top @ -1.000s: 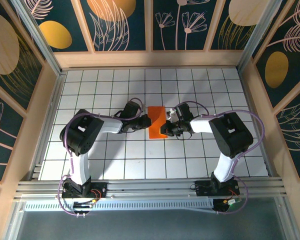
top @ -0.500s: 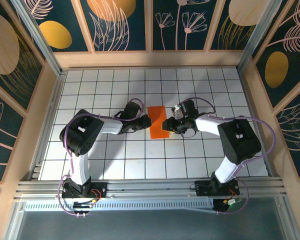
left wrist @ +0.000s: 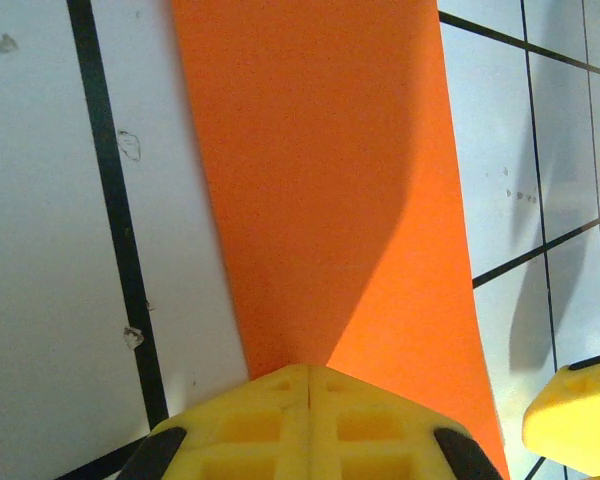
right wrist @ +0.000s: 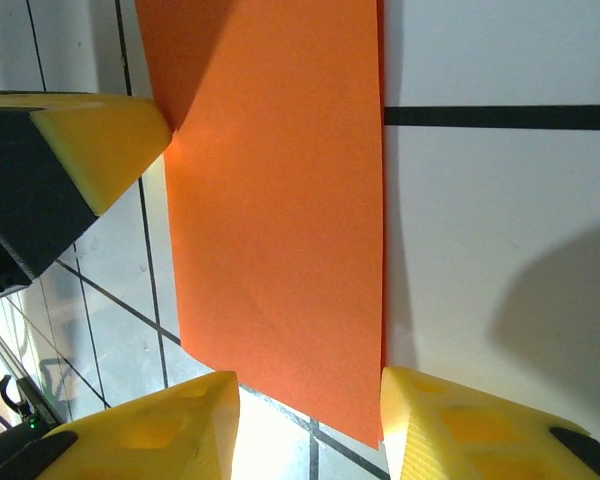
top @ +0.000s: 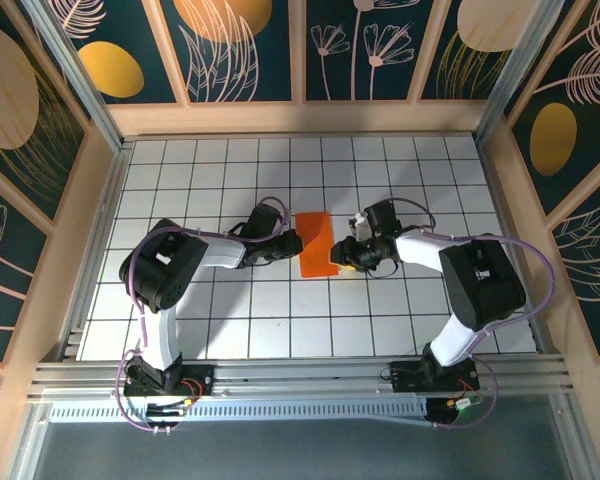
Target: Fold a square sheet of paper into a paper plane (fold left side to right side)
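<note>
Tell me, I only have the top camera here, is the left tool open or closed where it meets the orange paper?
Observer: Closed. The left wrist camera shows the left tool with fingers pressed together, tips on the orange paper.
Operator: And the right tool?
Observer: Open. Its wrist camera shows the fingers apart, a corner of the paper between them.
Operator: Are the tools touching?
Observer: No. The left wrist camera shows a right fingertip beside the left tool with a gap between.
</note>
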{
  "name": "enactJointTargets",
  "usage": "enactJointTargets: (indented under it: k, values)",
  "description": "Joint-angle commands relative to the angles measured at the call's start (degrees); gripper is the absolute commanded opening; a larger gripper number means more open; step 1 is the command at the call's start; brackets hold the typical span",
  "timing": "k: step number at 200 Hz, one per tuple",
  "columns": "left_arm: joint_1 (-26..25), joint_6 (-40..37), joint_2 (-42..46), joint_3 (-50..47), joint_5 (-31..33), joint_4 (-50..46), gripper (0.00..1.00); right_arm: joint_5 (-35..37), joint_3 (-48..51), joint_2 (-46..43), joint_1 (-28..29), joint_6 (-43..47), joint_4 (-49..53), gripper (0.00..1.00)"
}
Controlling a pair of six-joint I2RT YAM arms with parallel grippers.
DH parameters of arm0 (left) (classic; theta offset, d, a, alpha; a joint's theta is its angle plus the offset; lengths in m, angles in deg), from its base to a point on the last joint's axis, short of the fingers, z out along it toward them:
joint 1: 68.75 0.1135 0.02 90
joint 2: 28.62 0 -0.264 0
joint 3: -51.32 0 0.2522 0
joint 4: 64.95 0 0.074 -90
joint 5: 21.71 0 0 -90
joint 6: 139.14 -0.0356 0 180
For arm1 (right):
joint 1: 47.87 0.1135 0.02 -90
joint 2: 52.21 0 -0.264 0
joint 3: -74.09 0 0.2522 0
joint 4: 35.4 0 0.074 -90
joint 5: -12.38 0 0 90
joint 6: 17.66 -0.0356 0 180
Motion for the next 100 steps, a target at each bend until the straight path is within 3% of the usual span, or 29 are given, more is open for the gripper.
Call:
enactJointTargets:
  k: [1,47,100]
  values:
    - [-0.59,0.16,-0.95,-1.75,1.51,-3.03,0.0,-1.28,1.13,1.54,0.64,-0.75,-0.25,0.42]
    - [-0.67,0.39,-1.04,-1.88,1.42,-2.85,0.0,-2.1,1.61,2.95,0.96,-1.16,-1.4,0.42]
    - [-0.61,0.16,-0.86,-1.91,1.29,-2.99,0.0,-5.0,1.32,2.39,0.99,-2.91,-4.46,0.34]
